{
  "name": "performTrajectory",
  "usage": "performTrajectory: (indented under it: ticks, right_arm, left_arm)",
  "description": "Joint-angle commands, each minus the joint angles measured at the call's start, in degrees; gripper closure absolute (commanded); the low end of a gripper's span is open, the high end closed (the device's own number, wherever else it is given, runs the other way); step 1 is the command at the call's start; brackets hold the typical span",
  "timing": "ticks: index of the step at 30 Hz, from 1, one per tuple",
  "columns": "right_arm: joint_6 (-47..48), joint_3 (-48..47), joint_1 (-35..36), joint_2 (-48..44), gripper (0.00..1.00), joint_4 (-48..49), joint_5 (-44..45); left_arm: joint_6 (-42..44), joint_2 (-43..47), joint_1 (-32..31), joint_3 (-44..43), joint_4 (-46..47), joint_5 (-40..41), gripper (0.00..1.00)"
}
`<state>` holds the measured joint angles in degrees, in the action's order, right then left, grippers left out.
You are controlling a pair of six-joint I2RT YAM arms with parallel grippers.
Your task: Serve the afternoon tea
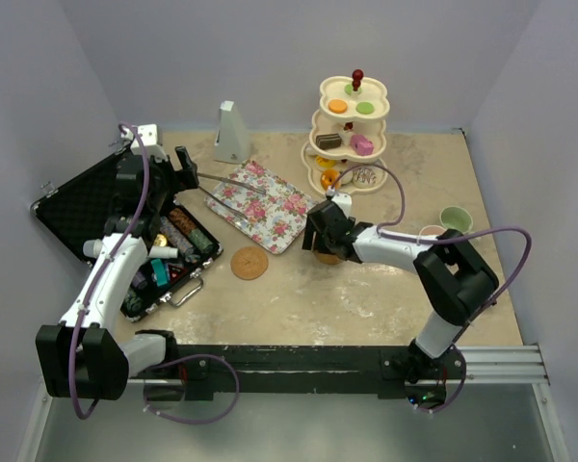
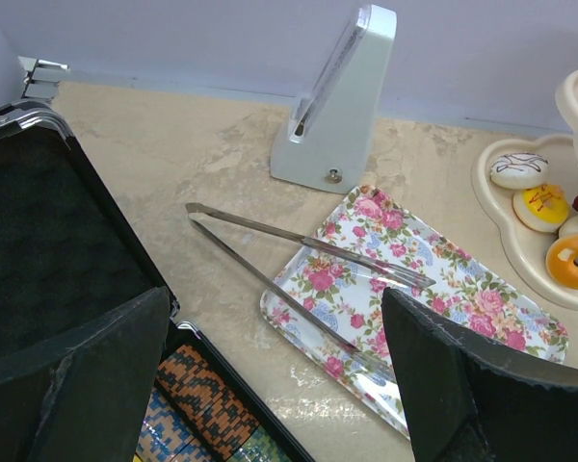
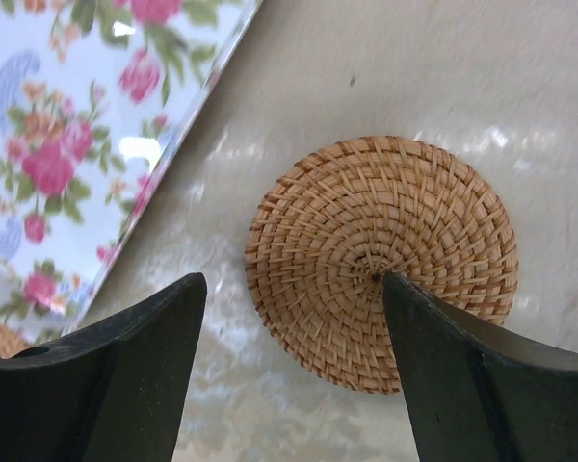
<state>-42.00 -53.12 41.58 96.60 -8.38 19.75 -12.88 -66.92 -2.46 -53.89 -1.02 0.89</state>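
Coaster (image 3: 380, 265) lies flat beneath the wide-spread right pincer (image 3: 291, 284).

Bright, even, diffuse light; shadows soft. Glare patches on table (image 3: 308, 77) near coaster (image 3: 380, 260); floral tray (image 3: 67, 135) blurred.

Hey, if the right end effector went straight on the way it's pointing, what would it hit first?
The coaster, lying flat on the table. The right end effector points down at it with jaws open, though the gap is unclear.
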Motion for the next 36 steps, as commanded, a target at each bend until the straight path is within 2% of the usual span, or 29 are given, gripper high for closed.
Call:
performTrajectory:
  ticks: [1, 8, 17, 21, 25, 29, 32, 36]
  right_arm:
    - [4.11, -3.82, -4.40, 5.43, 0.21, 0.03, -0.77]
    - [8.16, -9.01, -9.67, 10.19, 0.21, 1.44, 2.40]
    - [10.62, -13.14, -10.73, 11.95, 0.18, 3.81, 4.07]
    - [11.23, -12.01, -9.86, 7.92, 0.18, 5.65, 4.50]
    - [11.68, -10.34, -3.29, -0.16, 0.18, 5.49, 6.88]
    - [6.94, -8.76, 6.73, -3.78, 0.21, 5.48, 6.27]
    - [4.39, -8.75, 12.45, -3.00, 0.24, 6.79, 5.66]
    - [4.90, -11.82, 18.00, 2.35, 0.35, 8.03, 5.30]
  left_arm:
    - [-0.21, 1.26, -0.44, -2.45, 1.63, 0.70, 0.04]
    - [0.05, 1.26, -0.53, -2.27, 1.72, 1.22, 0.04]
    - [0.14, 1.00, -0.53, -2.10, 1.90, 1.40, 0.04]
    - [0.49, 0.82, -0.44, -2.10, 1.72, 2.28, 0.04]
    - [0.14, 0.65, -0.53, -2.01, 1.98, 1.23, 0.04]
    - [-0.12, 0.47, -0.53, -2.01, 1.98, 0.70, 0.04]
    - [-0.21, 0.73, -0.53, -1.92, 1.98, 0.78, 0.04]
    - [-0.21, 0.73, -0.53, -1.84, 2.07, 0.87, 0.04]
